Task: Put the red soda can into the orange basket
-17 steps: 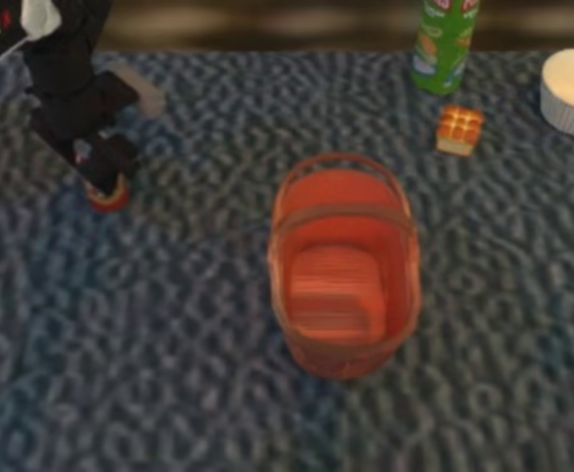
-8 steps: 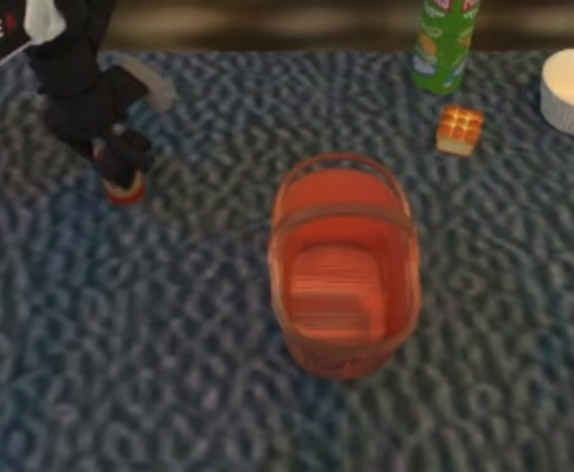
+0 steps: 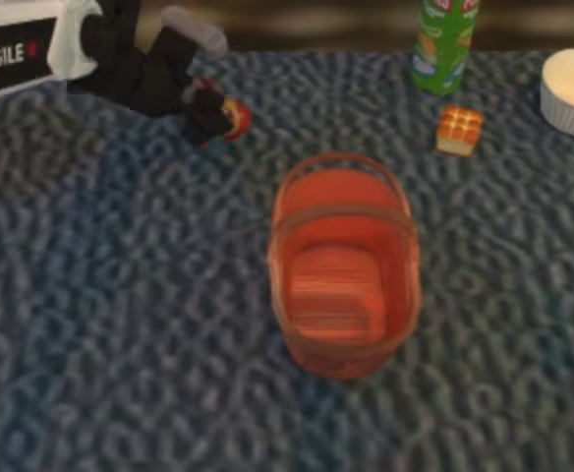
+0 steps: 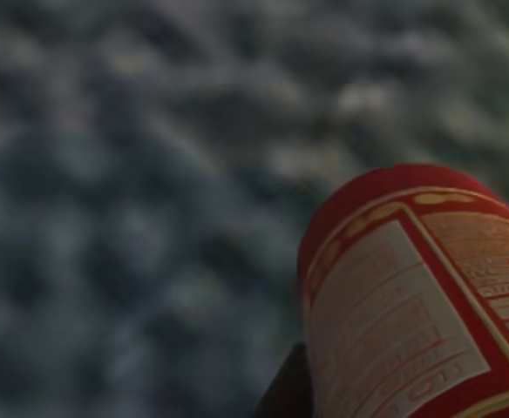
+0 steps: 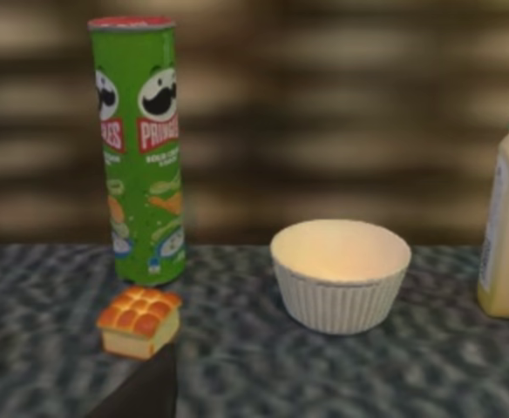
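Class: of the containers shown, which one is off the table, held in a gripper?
The red soda can, clamped in the left gripper. The green tube, white bowl and orange basket rest on the table.

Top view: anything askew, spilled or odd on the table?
Nothing spilled or damaged. The only tilted thing is the small red soda can, held by the left claw above the blue cloth, left of and beyond the upright oval orange plastic basket.

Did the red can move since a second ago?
Yes. The left pincer has carried the red soda can rightward and toward the table's far edge, closer to the orange basket.
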